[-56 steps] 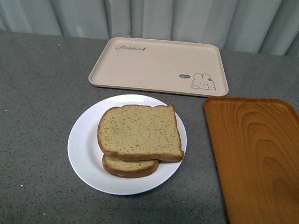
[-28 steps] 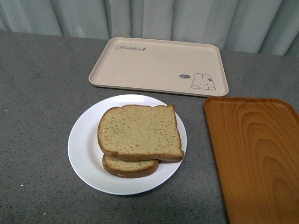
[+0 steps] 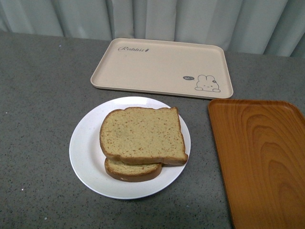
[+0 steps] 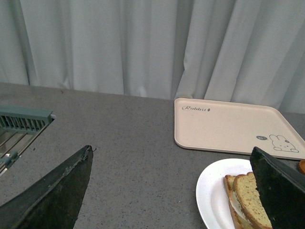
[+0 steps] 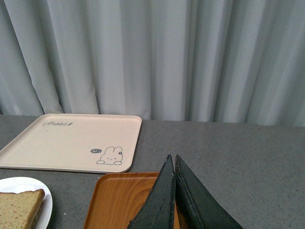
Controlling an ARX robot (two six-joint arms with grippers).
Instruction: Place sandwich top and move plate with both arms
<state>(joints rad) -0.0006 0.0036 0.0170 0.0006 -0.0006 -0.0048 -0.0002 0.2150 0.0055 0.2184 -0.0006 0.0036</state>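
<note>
A: Which step? The sandwich top (image 3: 142, 135) already lies on the lower slice (image 3: 131, 171), on the plate (image 3: 85, 148), out ahead between the two sets of jaws.

B: Both empty: left jaws gape wide, right jaws are pressed together. Next, probably, the right opens and each takes one side of the rim.

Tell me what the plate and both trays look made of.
The plate: glossy white, likely glazed ceramic or melamine. The rabbit-print tray: matte beige, evenly coloured, probably plastic. The orange tray: wood-grain pattern with sheen; real wood or printed plastic, cannot tell.
</note>
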